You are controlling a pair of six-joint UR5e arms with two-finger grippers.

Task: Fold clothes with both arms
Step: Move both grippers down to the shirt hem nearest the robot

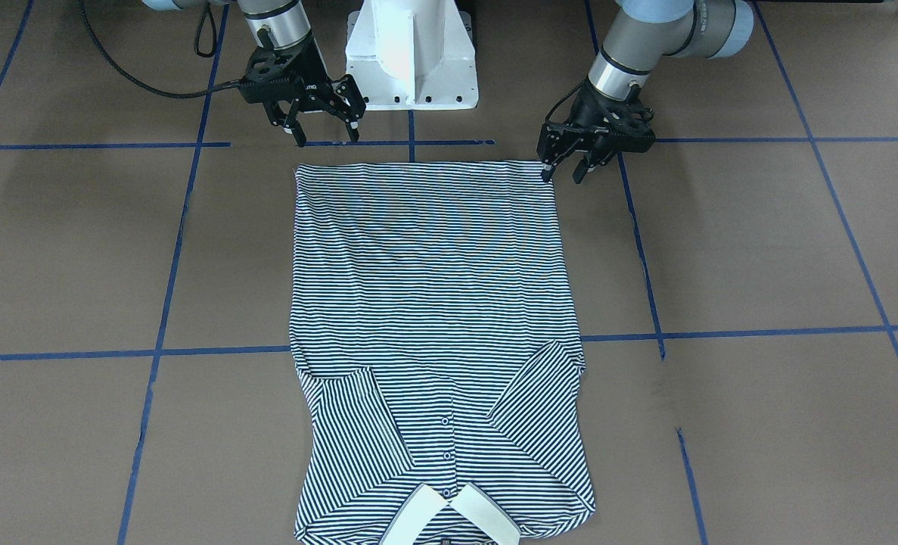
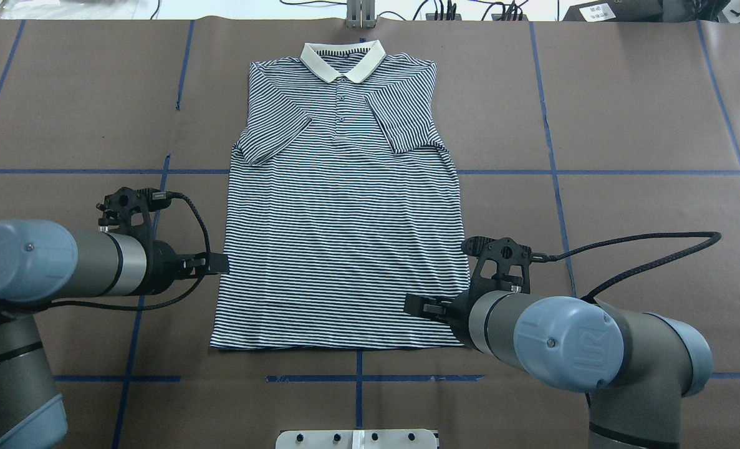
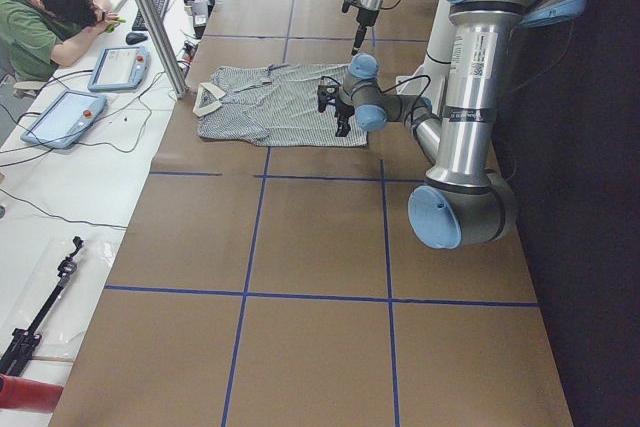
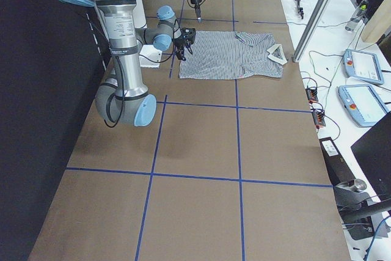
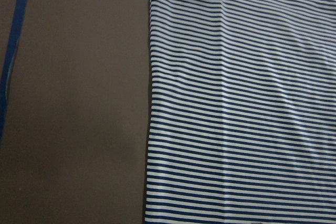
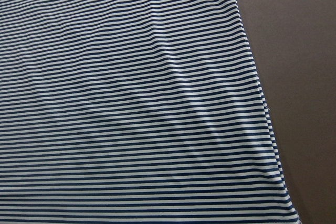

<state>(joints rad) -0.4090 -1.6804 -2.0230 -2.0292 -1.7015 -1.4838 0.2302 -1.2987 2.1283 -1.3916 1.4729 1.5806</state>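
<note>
Navy-striped polo shirt (image 2: 338, 237) runs from collar at twelve to hem at six. My left claw (image 1: 562, 172) and right claw (image 1: 327, 136) gape wide at the hem corners.

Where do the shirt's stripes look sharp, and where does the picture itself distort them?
Exterior front-facing view: coloured moiré ripples run over the polo shirt near its hem, though the stripes are otherwise distinct. Both wrist-mounted views: stripes clear, no glare. Exterior left and exterior right views: the shirt is small and its stripes merge into grey.
</note>
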